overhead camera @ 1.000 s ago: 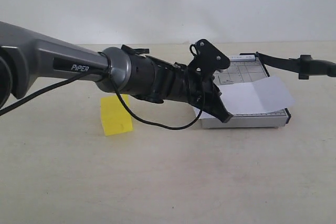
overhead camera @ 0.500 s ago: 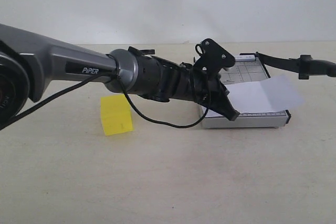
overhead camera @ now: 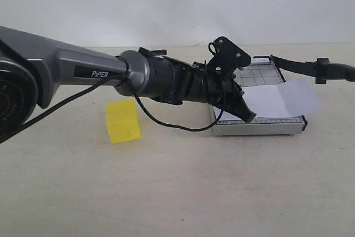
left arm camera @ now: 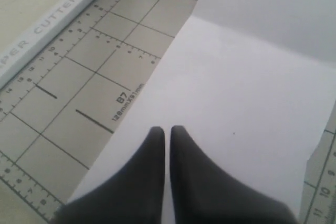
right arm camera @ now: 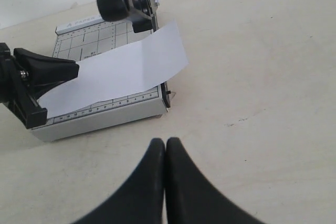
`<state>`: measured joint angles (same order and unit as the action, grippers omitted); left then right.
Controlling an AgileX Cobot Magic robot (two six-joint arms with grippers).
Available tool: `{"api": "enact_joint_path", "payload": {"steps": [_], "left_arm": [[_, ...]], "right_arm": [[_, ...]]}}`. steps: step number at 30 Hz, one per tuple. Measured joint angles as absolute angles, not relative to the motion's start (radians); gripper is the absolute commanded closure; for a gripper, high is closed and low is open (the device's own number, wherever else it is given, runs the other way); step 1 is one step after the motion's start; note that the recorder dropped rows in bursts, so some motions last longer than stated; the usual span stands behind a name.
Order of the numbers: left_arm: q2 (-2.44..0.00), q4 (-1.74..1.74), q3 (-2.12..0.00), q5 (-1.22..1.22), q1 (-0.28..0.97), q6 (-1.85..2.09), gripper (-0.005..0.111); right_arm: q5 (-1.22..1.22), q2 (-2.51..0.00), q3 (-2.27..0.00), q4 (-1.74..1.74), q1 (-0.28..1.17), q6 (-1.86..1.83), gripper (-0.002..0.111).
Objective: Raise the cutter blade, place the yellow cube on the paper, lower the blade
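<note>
exterior: low, side-on | left wrist: close over paper (left arm camera: 236, 103) | right wrist: farther back | shared: paper

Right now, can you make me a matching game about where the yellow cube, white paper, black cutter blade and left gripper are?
Things: 1 bright yellow cube; 2 white paper sheet; 3 black cutter blade; 4 left gripper.
Places: A raised above the grey cutter board; B shut, over the paper; C on the tan table; D lying on the board.
Pairs: 1-C, 2-D, 3-A, 4-B.

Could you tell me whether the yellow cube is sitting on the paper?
No, the yellow cube rests on the table, apart from the paper.
</note>
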<state>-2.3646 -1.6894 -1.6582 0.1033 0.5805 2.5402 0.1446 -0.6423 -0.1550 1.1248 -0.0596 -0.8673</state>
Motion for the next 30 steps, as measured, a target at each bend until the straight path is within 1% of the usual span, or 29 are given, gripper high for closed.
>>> {"api": "enact_joint_path", "payload": {"steps": [4, 9, 16, 18, 21, 24, 25, 27, 28, 30], "left_arm": [[-2.319, -1.687, -1.653, 0.097, 0.581, 2.54, 0.102], [-2.218, -1.683, -1.57, 0.03, 0.581, 2.546, 0.102], [-1.99, -1.683, -1.301, -0.091, 0.55, 2.611, 0.102], [-1.905, -1.683, -1.216, -0.105, 0.523, 2.613, 0.099], [-1.795, -1.712, -1.124, -0.145, 0.485, 2.615, 0.084], [-1.705, -1.727, -1.073, -0.174, 0.458, 2.612, 0.058], [-1.689, -1.727, -1.065, -0.189, 0.455, 2.607, 0.047], [-1.663, -1.728, -1.058, -0.256, 0.454, 2.555, 0.032], [-1.659, -1.73, -1.057, -0.292, 0.454, 2.519, 0.027], [-1.658, -1.73, -1.05, -0.406, 0.454, 2.437, 0.026]], "right_arm": [[0.145, -0.642, -0.155, 1.125, -0.06, -0.867, 0.108], [0.145, -0.642, -0.155, 1.125, -0.06, -0.861, 0.108], [0.141, -0.642, -0.155, 1.129, -0.06, -0.859, 0.108], [0.138, -0.642, -0.155, 1.13, -0.06, -0.859, 0.108], [0.138, -0.642, -0.155, 1.133, -0.06, -0.852, 0.108], [0.138, -0.642, -0.155, 1.133, -0.06, -0.835, 0.108], [0.138, -0.642, -0.155, 1.133, -0.06, -0.83, 0.108], [0.138, -0.642, -0.155, 1.133, -0.06, -0.825, 0.108], [0.138, -0.642, -0.155, 1.133, -0.06, -0.823, 0.108], [0.147, -0.642, -0.155, 1.133, -0.06, -0.816, 0.108]]}}
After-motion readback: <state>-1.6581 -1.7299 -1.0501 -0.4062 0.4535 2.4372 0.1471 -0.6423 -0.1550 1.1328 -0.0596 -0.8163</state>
